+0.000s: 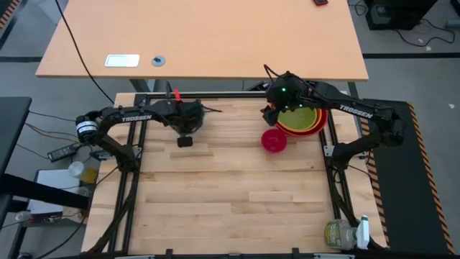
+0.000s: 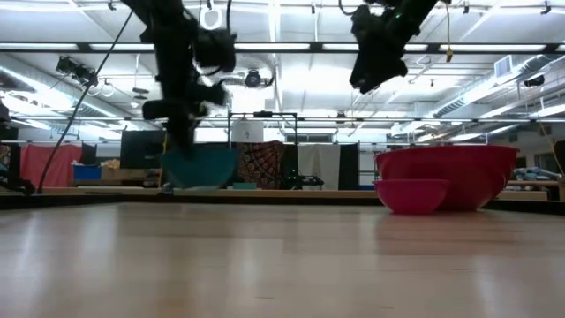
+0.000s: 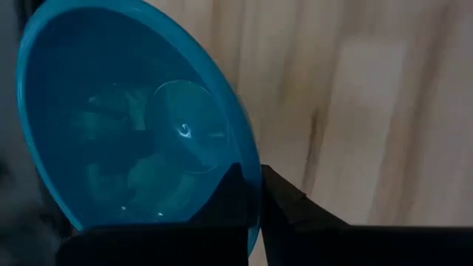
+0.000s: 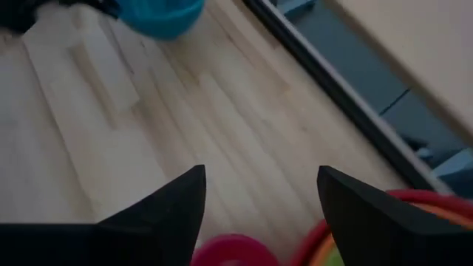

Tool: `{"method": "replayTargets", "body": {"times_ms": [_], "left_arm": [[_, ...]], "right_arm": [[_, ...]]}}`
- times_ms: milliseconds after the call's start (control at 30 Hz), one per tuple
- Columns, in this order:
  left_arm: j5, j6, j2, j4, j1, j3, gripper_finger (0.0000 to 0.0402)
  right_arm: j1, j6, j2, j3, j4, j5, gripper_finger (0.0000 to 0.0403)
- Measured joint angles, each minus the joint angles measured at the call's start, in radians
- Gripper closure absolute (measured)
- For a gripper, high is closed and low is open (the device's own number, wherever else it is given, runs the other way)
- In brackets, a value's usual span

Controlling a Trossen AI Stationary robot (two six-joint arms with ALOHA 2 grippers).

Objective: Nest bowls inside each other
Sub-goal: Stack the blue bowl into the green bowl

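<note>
- While the left gripper [image 3: 255, 210] pinches the rim of the blue bowl [image 3: 126, 125] at the table's back left, fingers pressed together on it, that bowl is held well clear of the wood.
- The magenta bowl [image 1: 274, 140] sits near centre-right, touching the stack.
- The stack [image 1: 303, 119], yellow-green in orange in red, lies well to the right of the blue bowl.
- The right gripper [image 4: 259, 214] hangs spread above it, nearer the magenta bowl.
</note>
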Motion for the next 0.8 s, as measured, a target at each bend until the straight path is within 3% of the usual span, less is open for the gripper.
{"method": "replayTargets", "body": {"times_ms": [133,267,400,533,800], "left_arm": [[0.000,0.152,0.000,0.096,-0.103,0.026,0.0392],[0.000,0.323,0.000,0.185,-0.188,0.029,0.0392],[0.045,0.476,0.000,0.251,-0.250,0.029,0.0393],[0.157,0.490,0.000,0.321,-0.272,0.033,0.0393],[0.293,0.530,0.000,0.375,-0.266,0.116,0.0393]], "right_arm": [[0.003,0.028,0.066,0.000,0.021,-0.077,0.0148],[0.038,-0.123,0.109,-0.001,0.045,-0.192,0.0153],[0.095,-0.299,0.112,-0.001,0.083,-0.203,0.0159],[0.156,-0.468,0.108,-0.001,0.111,-0.233,0.0166],[0.274,-0.537,0.125,-0.001,0.131,-0.232,0.0171]]}}
